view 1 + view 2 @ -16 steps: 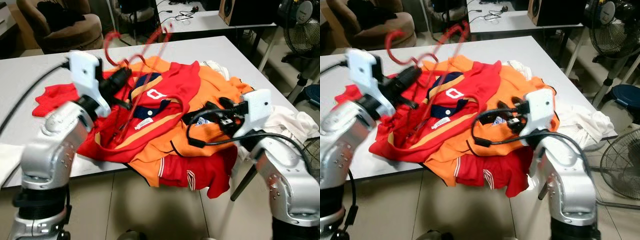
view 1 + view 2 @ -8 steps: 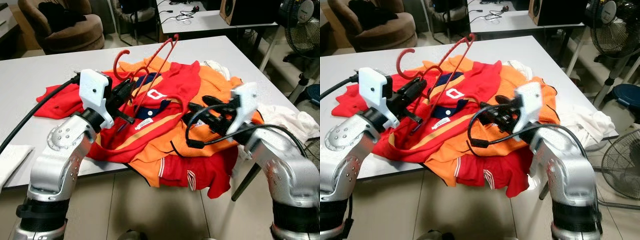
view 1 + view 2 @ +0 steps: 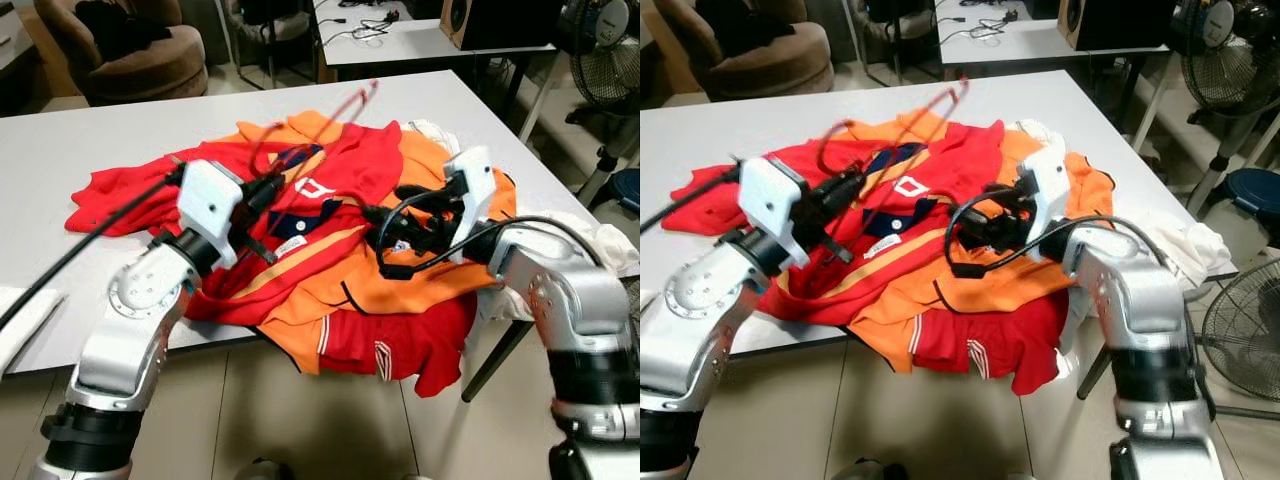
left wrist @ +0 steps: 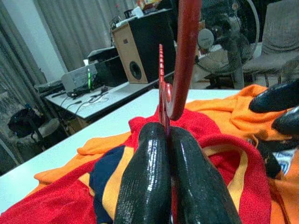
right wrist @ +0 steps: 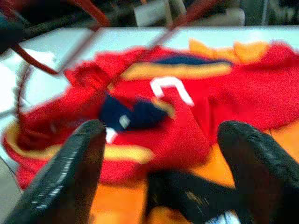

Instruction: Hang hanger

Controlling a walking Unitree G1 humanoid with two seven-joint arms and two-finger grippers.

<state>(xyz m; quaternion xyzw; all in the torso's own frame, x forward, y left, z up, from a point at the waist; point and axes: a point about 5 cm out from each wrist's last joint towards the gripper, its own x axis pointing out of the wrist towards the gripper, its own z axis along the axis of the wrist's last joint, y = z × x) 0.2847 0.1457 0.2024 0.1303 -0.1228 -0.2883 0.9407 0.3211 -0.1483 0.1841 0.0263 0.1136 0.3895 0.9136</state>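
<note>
clearly left tool [image 4: 170,154] pinches blurred red hanger [image 3: 322,135]; right tool [image 5: 159,158] spread wide.

Glossy red plastic hanger [image 4: 183,56]; soft cloth shirts [image 3: 400,270]; smooth matt table [image 3: 90,140].

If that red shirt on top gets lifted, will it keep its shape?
Probably not. The red shirt lies creased and draped over the orange clothes, so it likely sags. It looks thin, probably light, and may drag its neighbours along.
</note>
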